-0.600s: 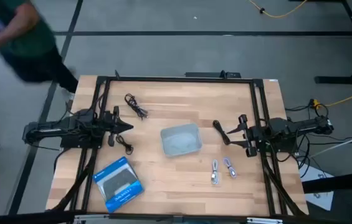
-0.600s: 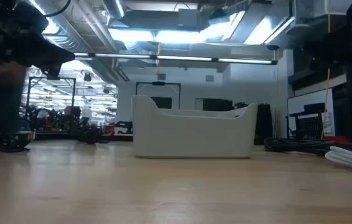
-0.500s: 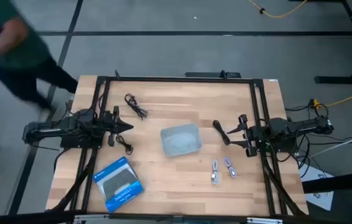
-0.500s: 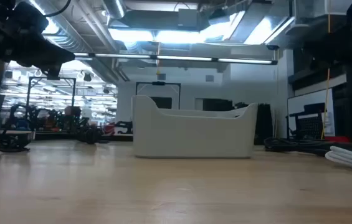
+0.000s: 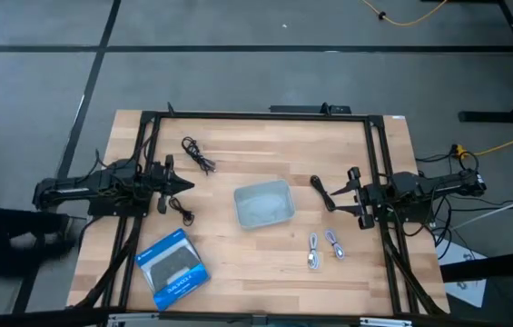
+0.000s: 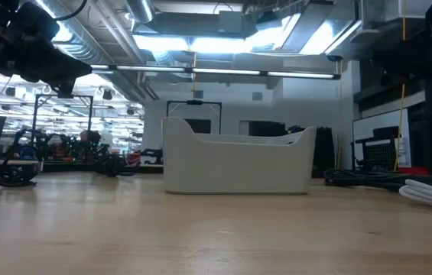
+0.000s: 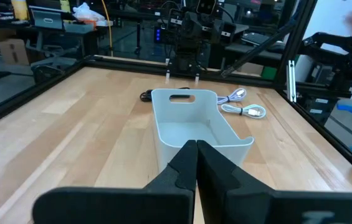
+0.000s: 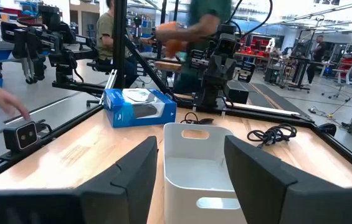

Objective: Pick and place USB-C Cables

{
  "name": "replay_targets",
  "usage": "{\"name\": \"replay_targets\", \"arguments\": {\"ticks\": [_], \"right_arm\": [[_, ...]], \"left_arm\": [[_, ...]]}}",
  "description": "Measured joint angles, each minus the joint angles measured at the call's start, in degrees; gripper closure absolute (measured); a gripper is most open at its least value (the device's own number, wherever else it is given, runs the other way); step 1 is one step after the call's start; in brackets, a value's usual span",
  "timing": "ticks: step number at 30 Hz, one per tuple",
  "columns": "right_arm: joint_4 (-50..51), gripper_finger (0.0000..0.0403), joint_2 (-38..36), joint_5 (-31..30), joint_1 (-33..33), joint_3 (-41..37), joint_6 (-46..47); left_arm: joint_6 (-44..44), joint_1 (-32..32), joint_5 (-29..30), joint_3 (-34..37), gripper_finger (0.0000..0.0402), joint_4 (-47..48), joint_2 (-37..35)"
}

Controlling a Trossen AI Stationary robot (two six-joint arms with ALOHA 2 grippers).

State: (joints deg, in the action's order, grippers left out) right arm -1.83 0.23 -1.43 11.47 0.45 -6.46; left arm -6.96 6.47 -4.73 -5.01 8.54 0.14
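Two black coiled USB-C cables lie on the table's left half: one (image 5: 199, 154) toward the far edge, one (image 5: 186, 213) just near of my left gripper (image 5: 183, 186), which is shut and hovers left of the bin. Two silver-white bundles (image 5: 313, 252) (image 5: 335, 243) lie near-right of the bin, also seen as white cables (image 7: 244, 107) in the left wrist view. My right gripper (image 5: 333, 189) is open, right of the bin, touching nothing. The right wrist view shows two black cables (image 8: 278, 132) past its open gripper (image 8: 191, 174).
A pale grey bin (image 5: 263, 203) with handle slots stands at the table's centre, bin (image 6: 238, 160) in the low view. A blue-and-black flat box (image 5: 173, 269) lies near the near-left corner. Black frame rails run along both sides. A person (image 5: 2, 241) is off the left edge.
Both arms and all cables have kept still. A person beyond the table's left side has walked from the far-left corner toward the near side.
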Motion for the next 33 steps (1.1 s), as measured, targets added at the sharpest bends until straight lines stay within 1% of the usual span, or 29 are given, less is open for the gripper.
{"name": "replay_targets", "arguments": {"ticks": [14, 15, 19, 23, 24, 27, 30, 33], "right_arm": [[0.0, 0.0211, 0.0, 0.0, 0.0, 0.0, 0.0], [0.0, 0.0211, 0.0, 0.0, 0.0, 0.0, 0.0], [0.0, 0.0211, 0.0, 0.0, 0.0, 0.0, 0.0], [-0.4, 0.0211, 0.0, 0.0, 0.0, 0.0, 0.0], [-0.4, 0.0211, 0.0, 0.0, 0.0, 0.0, 0.0], [-0.5, 0.0211, 0.0, 0.0, 0.0, 0.0, 0.0], [-1.3, 0.0211, 0.0, 0.0, 0.0, 0.0, 0.6], [-1.6, 0.0211, 0.0, 0.8, 0.0, 0.0, 5.4]], "left_arm": [[0.0, 0.0, 0.0, 0.0, 0.0401, 0.0, 0.0], [1.1, 0.0, 0.2, 0.0, 0.0401, -0.1, 0.0], [8.6, 0.0, 4.7, 0.0, 0.0401, -0.6, 0.0], [12.1, 0.0, 8.6, 0.0, 0.0401, -0.6, 0.0], [11.4, 0.0, 8.8, 0.0, 0.0401, -0.8, 0.0], [4.4, 0.0, 7.6, 0.0, 0.0401, -2.6, 0.0], [-2.9, 0.0, 7.2, 0.0, 0.0401, -8.7, 0.0], [-7.2, 0.0, 7.4, 0.0, 0.0401, -15.4, 0.0]]}}
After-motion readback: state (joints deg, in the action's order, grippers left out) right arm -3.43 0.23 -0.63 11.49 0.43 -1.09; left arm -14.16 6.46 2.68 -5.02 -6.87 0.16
